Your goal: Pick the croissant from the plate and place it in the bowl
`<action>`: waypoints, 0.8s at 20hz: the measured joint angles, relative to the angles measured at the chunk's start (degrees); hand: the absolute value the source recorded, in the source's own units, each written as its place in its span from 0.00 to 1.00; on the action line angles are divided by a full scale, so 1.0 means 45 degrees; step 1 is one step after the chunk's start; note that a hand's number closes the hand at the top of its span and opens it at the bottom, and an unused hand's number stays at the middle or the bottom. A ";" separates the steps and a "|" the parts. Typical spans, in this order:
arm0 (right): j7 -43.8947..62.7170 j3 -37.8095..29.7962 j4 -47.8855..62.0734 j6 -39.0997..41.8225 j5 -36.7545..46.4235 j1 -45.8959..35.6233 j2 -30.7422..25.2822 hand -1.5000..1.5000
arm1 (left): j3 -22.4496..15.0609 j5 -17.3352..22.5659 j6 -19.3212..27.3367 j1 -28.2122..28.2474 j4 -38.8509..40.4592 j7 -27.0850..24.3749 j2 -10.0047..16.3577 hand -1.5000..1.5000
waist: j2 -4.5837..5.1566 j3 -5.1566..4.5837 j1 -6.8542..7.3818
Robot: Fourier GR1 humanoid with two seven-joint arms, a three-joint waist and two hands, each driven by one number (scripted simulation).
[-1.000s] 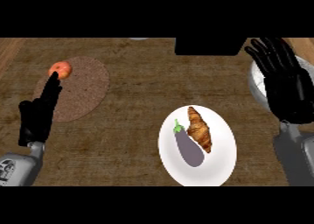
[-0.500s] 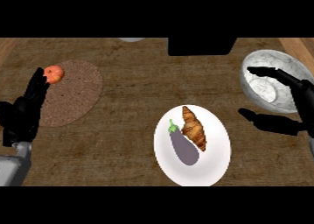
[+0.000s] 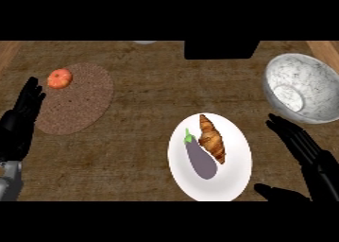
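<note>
The right hand (image 3: 322, 176) has its black fingers (image 3: 294, 140) straight and close side by side, and its thumb sticks out far to the side, so the hand is open and holds nothing. Just beside these fingers, on the thumb side, is the flat white plate (image 3: 227, 183). The thumb tip is near the plate's lower edge, but I cannot tell if it touches. On the plate, on the half nearer the right fingers, lies the golden brown curved croissant (image 3: 213, 140). It touches the long purple eggplant with a green top (image 3: 200, 160), which lies on its far side. Past the right fingertips, a little apart from them, sits the big round grey-white marbled bowl (image 3: 304, 88). Nothing is in the bowl. The left hand (image 3: 12, 131) is at the other edge of the view, fingers (image 3: 29, 98) up, straight and pressed together, holding nothing. Just beside these fingers is the round brown woven mat (image 3: 78, 106). Near the left fingertips a small orange-red round fruit (image 3: 59, 78) sits on the mat's edge. Everything rests on the dark brown wooden counter (image 3: 137, 142). Far from both hands, at the back, is a dark square block (image 3: 221, 49).
</note>
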 measured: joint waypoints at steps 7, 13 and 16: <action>0.3484 -0.0181 -0.1874 0.2560 0.0950 -0.1678 0.0270 0.00 | 0.0112 -0.0388 -0.0320 -0.0389 0.0041 0.0331 -0.0390 0.50 | 0.0067 0.0006 0.0240; 0.6408 0.0245 -0.1287 0.5841 0.0644 -0.4740 0.0364 0.00 | 0.0019 -0.0622 -0.0368 -0.0473 -0.0212 0.0431 -0.0590 0.50 | 0.0100 -0.0012 0.0475; 0.7389 0.0757 -0.0395 0.7280 0.0474 -0.5920 0.0643 0.00 | -0.0056 -0.0759 -0.0293 -0.0557 -0.0175 0.0450 -0.0790 0.50 | 0.0114 -0.0010 0.0512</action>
